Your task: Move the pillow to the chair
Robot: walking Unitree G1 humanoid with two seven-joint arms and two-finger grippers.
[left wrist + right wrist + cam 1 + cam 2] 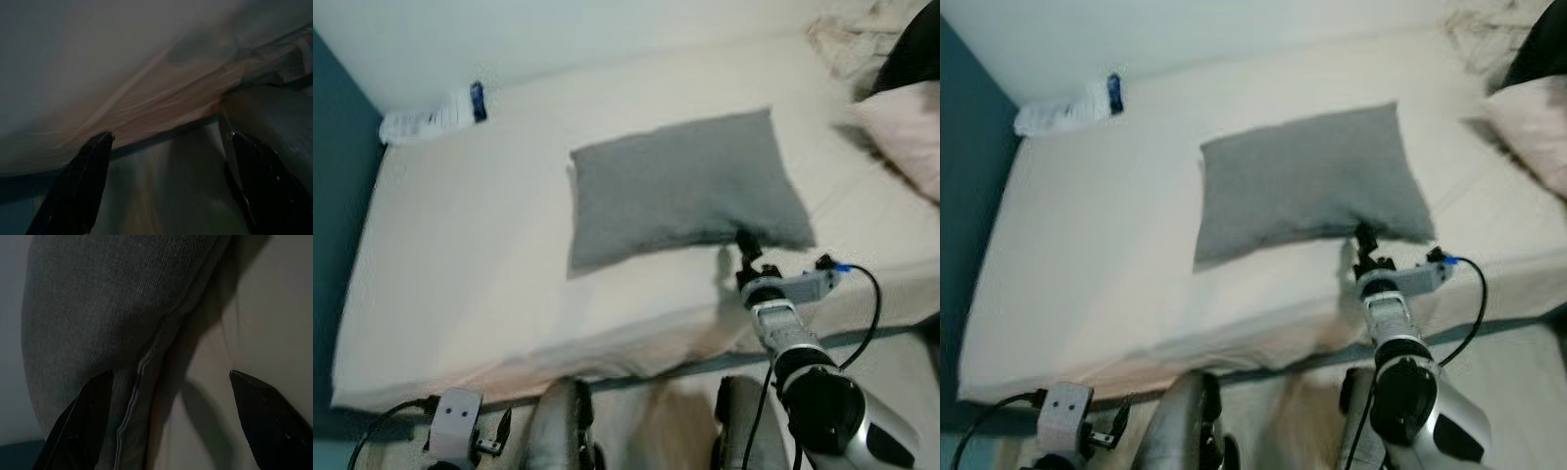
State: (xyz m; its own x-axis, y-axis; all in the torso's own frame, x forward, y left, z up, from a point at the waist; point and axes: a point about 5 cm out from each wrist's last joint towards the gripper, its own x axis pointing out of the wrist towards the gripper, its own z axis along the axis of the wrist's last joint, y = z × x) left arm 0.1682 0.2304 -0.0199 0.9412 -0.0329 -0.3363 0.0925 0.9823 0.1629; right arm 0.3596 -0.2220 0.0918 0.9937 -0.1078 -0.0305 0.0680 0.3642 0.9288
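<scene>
Right hand (744, 242), fingers spread wide, straddles the near seamed edge of the grey pillow (680, 184) on the bed (460, 264) (positioned to pinch it); left hand (168, 188) hangs open.

Head views bright, soft, slightly blurred; wrist views dim, shadowed.

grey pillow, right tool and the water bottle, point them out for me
grey pillow (680, 186), left eye view, middle of its top face
right tool (168, 377), right wrist view, midway between its open fingertips, at the pillow's near edge
water bottle (435, 119), left eye view, its body, lying by the wall
</scene>
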